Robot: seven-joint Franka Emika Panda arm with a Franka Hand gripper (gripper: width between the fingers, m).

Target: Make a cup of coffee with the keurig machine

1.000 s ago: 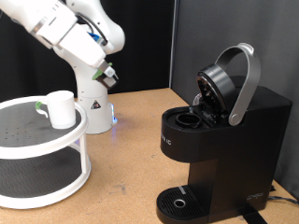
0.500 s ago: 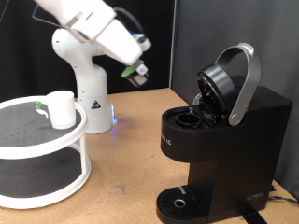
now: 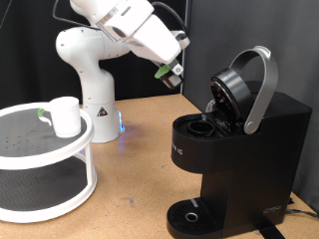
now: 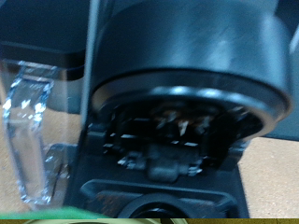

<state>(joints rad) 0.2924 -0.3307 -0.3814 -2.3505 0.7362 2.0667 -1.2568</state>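
Gripper (image 3: 171,72) is seen upper centre, beside the open keurig machine (image 3: 234,149) — finger state cannot be told; cup (image 3: 65,116) is seen at left.

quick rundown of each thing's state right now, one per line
keurig machine: lid raised, brew chamber open, drip tray bare
cup: upright on the top tier of the white rack, not at the machine
white rack: two tiers, standing at the exterior view's left
gripper: in the air close to the raised lid, something green-topped at its fingertips
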